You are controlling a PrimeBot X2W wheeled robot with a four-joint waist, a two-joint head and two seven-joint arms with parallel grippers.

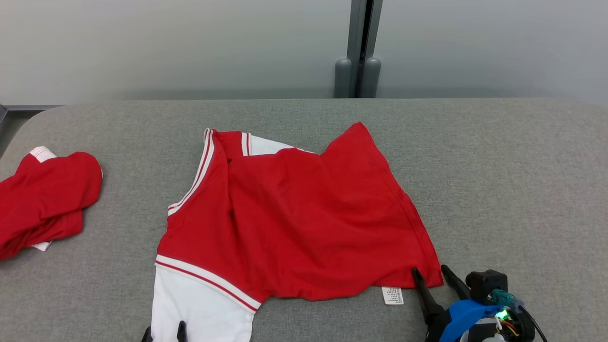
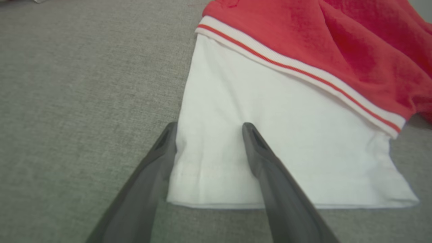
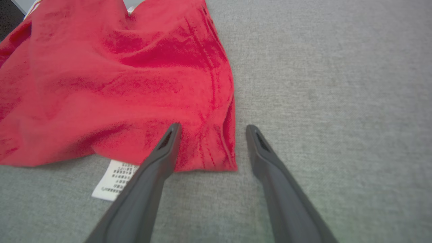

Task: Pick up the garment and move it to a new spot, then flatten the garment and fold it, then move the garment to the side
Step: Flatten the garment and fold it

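We're in what reads as a lab or office test room. A broad surface (image 1: 498, 166), covered in grey felt and rounded at the corners, spreads beneath the jaws of the right gripper (image 1: 430, 269) and runs well ahead of them. Past its far edge, straight beyond the jaws, pale frosted wall panels (image 1: 166, 42) meet at a grey metal post (image 1: 363, 42), plain partition work.

You can see that your garment (image 1: 294, 213) is soft red cloth, matt and a little fuzzy. Its sleeve (image 2: 303, 135) is smooth white cloth with a ribbed stripy edge. The table (image 1: 498, 166) has a rough grey woven cover. The fingers of your left gripper (image 2: 209, 125) and right gripper (image 3: 213, 126) look like dark, matt plastic. The white tag (image 3: 111, 182) looks thin and smooth.
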